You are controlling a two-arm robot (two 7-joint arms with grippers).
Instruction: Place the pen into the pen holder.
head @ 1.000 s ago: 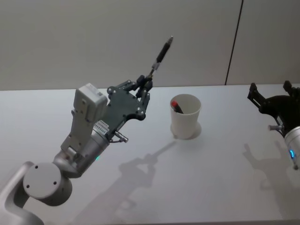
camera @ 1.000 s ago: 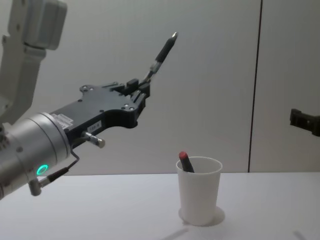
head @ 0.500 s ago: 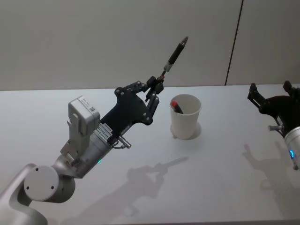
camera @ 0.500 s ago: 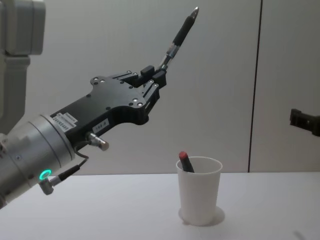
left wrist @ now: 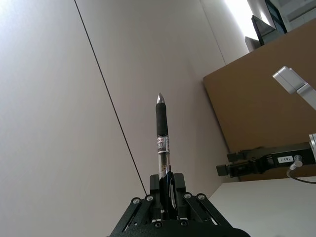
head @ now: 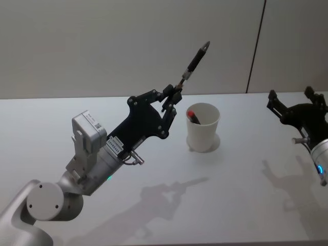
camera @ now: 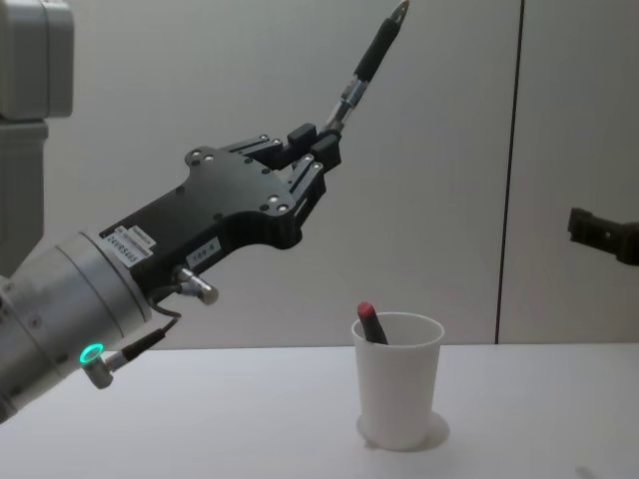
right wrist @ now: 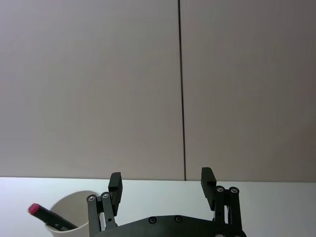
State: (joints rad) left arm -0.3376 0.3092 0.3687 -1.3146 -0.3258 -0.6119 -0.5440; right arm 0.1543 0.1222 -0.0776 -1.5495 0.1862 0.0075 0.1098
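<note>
While the left gripper (head: 173, 96) clenches its fingers on the pen (head: 195, 59), tip-up and high beside the pen holder (head: 203, 134), this looks mid-carry; next, pass it to the right gripper. Off right, the right gripper (head: 296, 106) starts moving in, fingers spread.

I read left hand (head: 173, 97) as matt black plate, likely metal; wrist (head: 100, 164) behind it satin silver
pen (head: 195, 60): clear glossy plastic barrel, matt black rubbery grip, shiny metal tip
pen holder (head: 203, 130): smooth matt white paper
counter (head: 230, 195): smooth white, faint sheen
right hand (head: 291, 96): same matt black
</note>
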